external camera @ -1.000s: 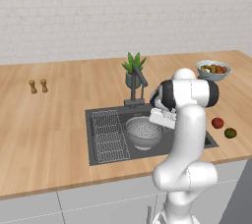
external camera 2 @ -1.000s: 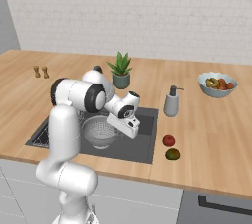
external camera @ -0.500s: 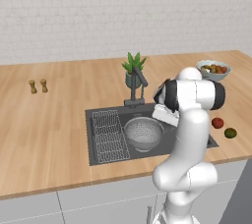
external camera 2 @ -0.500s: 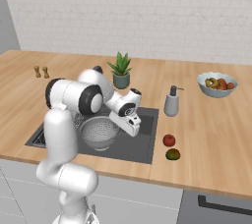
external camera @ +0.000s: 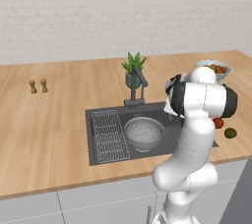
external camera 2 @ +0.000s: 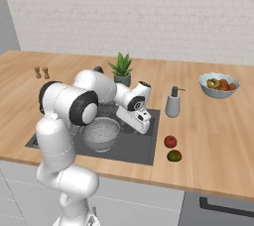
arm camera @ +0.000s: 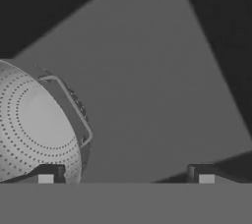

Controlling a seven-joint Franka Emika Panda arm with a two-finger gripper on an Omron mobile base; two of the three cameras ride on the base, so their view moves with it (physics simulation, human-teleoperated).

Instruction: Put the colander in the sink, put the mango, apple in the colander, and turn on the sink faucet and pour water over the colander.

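The perforated metal colander (external camera: pixel 143 132) (external camera 2: pixel 101 133) sits upright in the dark sink (external camera: pixel 90 134) (external camera 2: pixel 136 146), right of the wire rack (external camera: pixel 109 134). In the hand view the colander (arm camera: pixel 29 129) and one loop handle lie at the left over the bare sink floor (arm camera: pixel 147 95). My gripper (external camera 2: pixel 145 127) (arm camera: pixel 126 176) hovers over the basin's right part, beside the colander, open with nothing between its tips. The red apple (external camera: pixel 218 123) (external camera 2: pixel 170 141) and the green-orange mango (external camera: pixel 230 132) (external camera 2: pixel 174 156) rest on the counter right of the sink. The faucet (external camera: pixel 138 85) stands behind the basin.
A potted plant (external camera: pixel 133 68) (external camera 2: pixel 121 69) stands behind the faucet. A soap dispenser (external camera 2: pixel 172 103) is at the sink's back right corner. A fruit bowl (external camera: pixel 212 68) (external camera 2: pixel 218 85) sits far right, two small shakers (external camera: pixel 38 86) (external camera 2: pixel 41 72) far left.
My hand has drawn away to the right from the colander, which stays put in the sink. The fruits have not moved.
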